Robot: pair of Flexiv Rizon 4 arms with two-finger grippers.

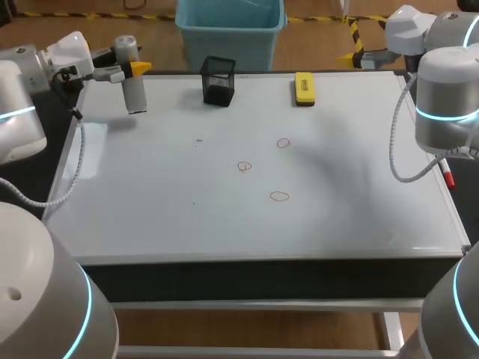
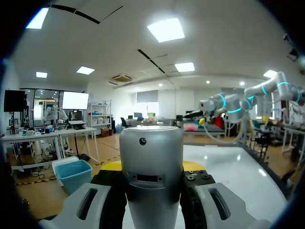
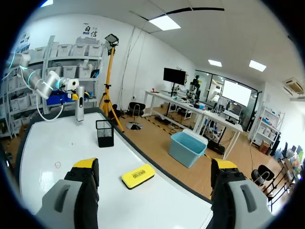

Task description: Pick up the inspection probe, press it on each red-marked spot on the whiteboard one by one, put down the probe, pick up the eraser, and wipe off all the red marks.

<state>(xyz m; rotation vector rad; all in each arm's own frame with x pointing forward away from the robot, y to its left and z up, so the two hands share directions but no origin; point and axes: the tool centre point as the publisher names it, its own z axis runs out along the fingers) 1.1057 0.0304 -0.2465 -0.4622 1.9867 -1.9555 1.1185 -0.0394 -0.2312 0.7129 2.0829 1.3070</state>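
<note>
**Left hand holds probe at far left corner; right hand empty**

White whiteboard (image 1: 150, 202) covers the desk top, flat, with a dark front edge. The left arm (image 1: 22, 82) comes in at the far left corner. Its left hand (image 1: 129, 69) is clamped on the inspection probe (image 1: 135, 96), one finger on each side. The probe is a silver-grey cylinder with a rounded top, held upright over the board's far left corner. The left wrist view shows a small dark dot and a rectangular slot on its body. The right arm (image 1: 443, 97) is at the far right edge. Its right hand (image 3: 155, 166) has its fingers wide apart, nothing between them. A black mesh cup (image 1: 218, 80) stands at the far edge, middle. The yellow eraser (image 1: 304, 87) lies flat, to the right of the cup. Three red marks, thin open circles, sit mid-board: far one (image 1: 283, 143), middle one (image 1: 245, 166), near one (image 1: 279, 197).
</note>
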